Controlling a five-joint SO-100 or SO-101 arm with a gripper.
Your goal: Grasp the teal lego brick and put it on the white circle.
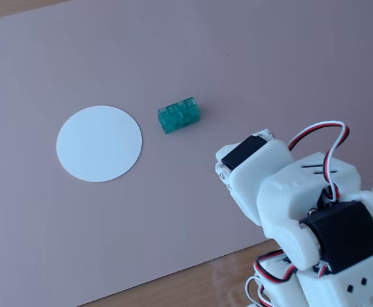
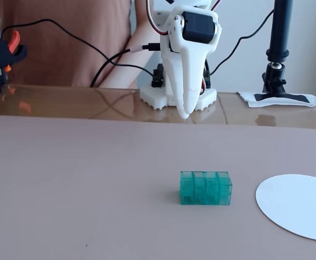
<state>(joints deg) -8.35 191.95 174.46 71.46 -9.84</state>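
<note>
In a fixed view that looks down, the white circle (image 1: 98, 143) lies flat on the pink mat (image 1: 250, 70), on the left part of the mat. Just to its right, with a small gap, sits the teal lego brick (image 1: 178, 116). The brick does not touch the circle. Its long side runs from left to right and tips up a bit toward the far right corner of the table. Its top is flat. I can read no words on it.

Farther right, near the front right corner, is the white arm (image 1: 301, 204), with red, white and black wires (image 1: 327, 137) on it.

In a fixed view from the front, the sides are swapped. On the left, an orange and black clamp (image 2: 0, 54) sits at the far left edge. In the middle, the brick (image 2: 205, 188) lies with its long side facing the camera. Above and behind it, the gripper (image 2: 185, 111) hangs in the air with its tip pointing down. Its fingers look pressed together, and they hold and touch nothing. At the right edge is the circle (image 2: 298, 206), near the brick. A black stand (image 2: 279, 49) is at the back right.
</note>
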